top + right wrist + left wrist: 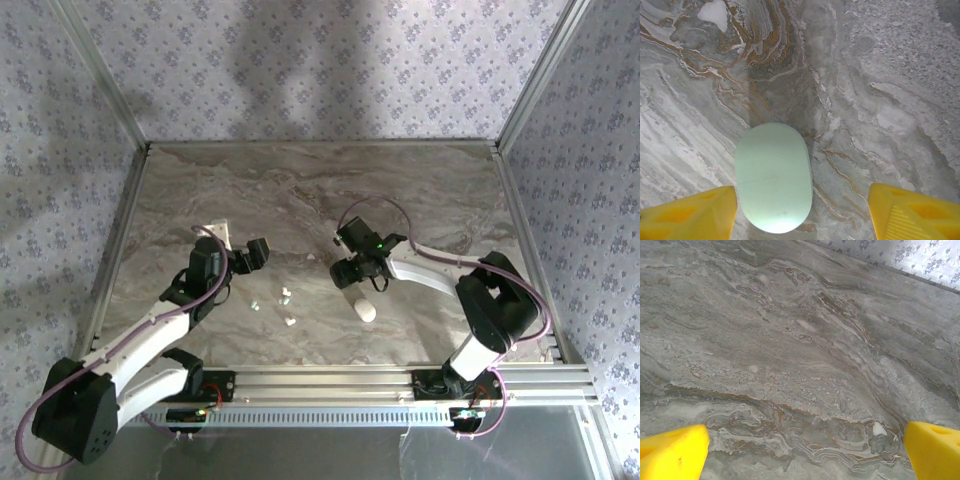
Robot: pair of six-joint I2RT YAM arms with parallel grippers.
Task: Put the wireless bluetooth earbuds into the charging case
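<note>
The earbuds [286, 296] lie loose on the marble table [300, 190], out in the open and not in any container. From above I see them as a few tiny white bits scattered close together, in the stretch between my two arms and nearer my left one. They are too small for me to tell which way each one is turned.

The charging case [773, 177] sits to their right, apart from them. It is a mint oval pebble lying flat on the marble. What it shows me is a smooth, unbroken top, so I cannot tell what is inside it.

My right gripper [802, 192] hangs right over that case. Its yellow fingers [690, 215] stand apart on either side. The case lies between them, hard up against the finger on the left of my wrist view, though I cannot tell whether they touch. A clear strip of marble separates it from the other finger. So this hand is spread and grips nothing. From above, the case [364, 307] pokes out just below the right gripper [350, 275].

My left gripper [806, 440] is spread wide too, one yellow finger at each lower corner of its view and bare marble between them. From above, the left gripper [258, 252] hangs up and to the left of the earbuds, near them but not touching.
</note>
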